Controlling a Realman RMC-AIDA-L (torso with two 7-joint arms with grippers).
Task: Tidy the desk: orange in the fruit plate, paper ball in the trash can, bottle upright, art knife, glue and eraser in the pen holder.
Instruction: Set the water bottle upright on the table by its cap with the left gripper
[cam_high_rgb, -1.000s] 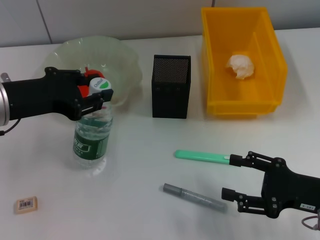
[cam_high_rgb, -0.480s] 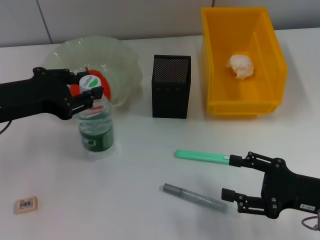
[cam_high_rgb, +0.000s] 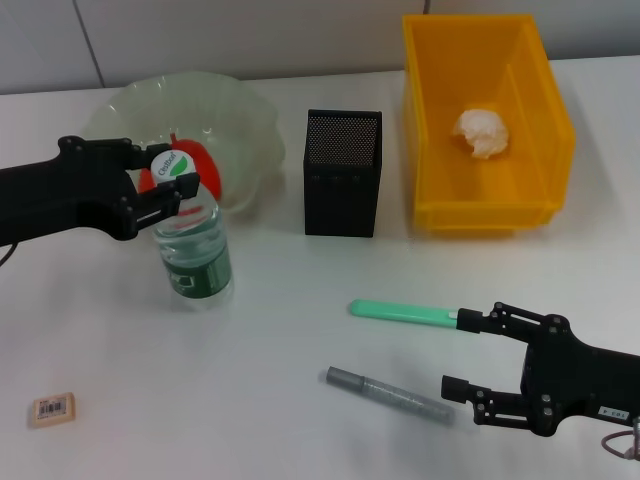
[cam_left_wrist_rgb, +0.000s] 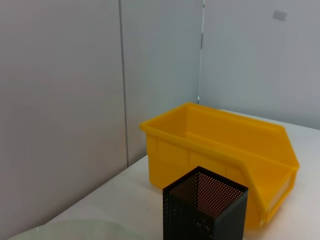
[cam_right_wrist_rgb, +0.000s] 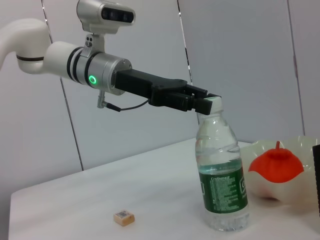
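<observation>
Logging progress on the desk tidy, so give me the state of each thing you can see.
bottle: upright, capped
left gripper: at bottle's cap
orange: in fruit plate
paper ball: in trash can
eraser: flat on desk
pen holder: upright
right gripper: open, holding nothing

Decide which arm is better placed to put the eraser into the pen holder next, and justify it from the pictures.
Probably left: the eraser lies on the left gripper's side, though it grips the bottle cap. The right gripper sits across the desk from it. The pen holder stands between.
</observation>
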